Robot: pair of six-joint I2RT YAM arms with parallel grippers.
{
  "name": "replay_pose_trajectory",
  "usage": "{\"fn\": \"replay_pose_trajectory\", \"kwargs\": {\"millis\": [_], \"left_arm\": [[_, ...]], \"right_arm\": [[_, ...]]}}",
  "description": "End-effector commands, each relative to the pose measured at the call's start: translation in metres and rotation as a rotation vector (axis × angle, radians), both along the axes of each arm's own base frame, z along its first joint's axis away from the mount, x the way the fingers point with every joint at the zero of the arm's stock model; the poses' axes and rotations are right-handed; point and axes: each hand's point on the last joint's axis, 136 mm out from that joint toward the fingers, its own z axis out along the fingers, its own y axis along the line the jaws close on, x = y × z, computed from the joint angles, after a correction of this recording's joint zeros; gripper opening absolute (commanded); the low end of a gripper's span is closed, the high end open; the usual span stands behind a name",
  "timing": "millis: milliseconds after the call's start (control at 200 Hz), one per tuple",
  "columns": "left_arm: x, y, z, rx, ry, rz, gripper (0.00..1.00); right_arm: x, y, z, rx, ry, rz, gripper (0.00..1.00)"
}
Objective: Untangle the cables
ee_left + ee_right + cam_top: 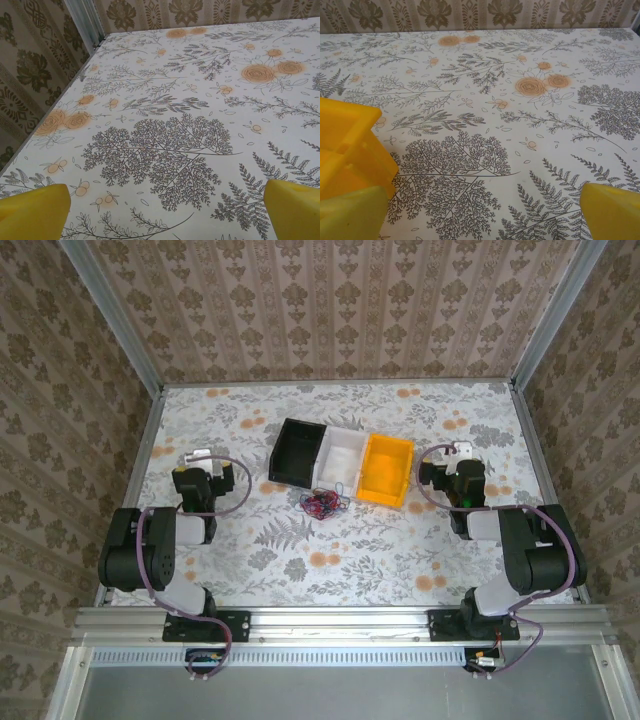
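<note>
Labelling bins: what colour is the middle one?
The middle bin is white, best in top external view.

The 2 arms [150, 550] are black with pale grey links, looped by mauve cables [247, 483], tipped with yellow fingers [32, 212]

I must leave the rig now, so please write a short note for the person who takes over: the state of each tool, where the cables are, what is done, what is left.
Left tool: open, holding nothing, above the table on its left side.
Right tool: open, holding nothing, just right of the yellow bin.
Cables: one tangled bundle, red and dark wires, lying on the table in front of the white bin, between the two arms.
Done: nothing yet; neither tool touches the bundle.
Left: the whole job, pulling the wires apart.
</note>
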Motion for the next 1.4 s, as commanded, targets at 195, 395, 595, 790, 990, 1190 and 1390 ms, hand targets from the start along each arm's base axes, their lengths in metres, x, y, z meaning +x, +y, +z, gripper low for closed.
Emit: {"fn": "replay_pose_trajectory", "kwargs": {"millis": [195, 395, 595, 790, 990, 1190, 1390], "left_arm": [[0.003, 0.0, 0.007, 0.017, -0.026, -0.002, 1.0], [0.003, 0.0, 0.007, 0.017, -0.024, -0.003, 1.0], [0.003, 0.0, 0.007, 0.018, -0.024, -0.004, 1.0], [0.002, 0.0, 0.007, 0.018, -0.024, -0.003, 1.0], [0.003, 0.0, 0.007, 0.018, -0.024, -0.005, 1.0], [0.001, -0.025, 0.017, 0.049, -0.043, -0.14, 1.0], [-0.005, -0.062, 0.087, 0.194, -0.079, -0.126, 1.0]], "right_arm": [[0.002, 0.002, 0.003, 0.009, -0.013, 0.011, 1.0], [0.002, 0.002, 0.003, 0.009, -0.013, 0.012, 1.0], [0.001, 0.002, 0.003, 0.009, -0.013, 0.012, 1.0], [0.001, 0.002, 0.003, 0.009, -0.015, 0.011, 1.0], [0.001, 0.002, 0.003, 0.009, -0.014, 0.013, 1.0], [0.002, 0.002, 0.006, 0.012, -0.013, 0.015, 1.0], [0.006, 0.026, 0.083, -0.04, 0.085, 0.028, 1.0]]}}
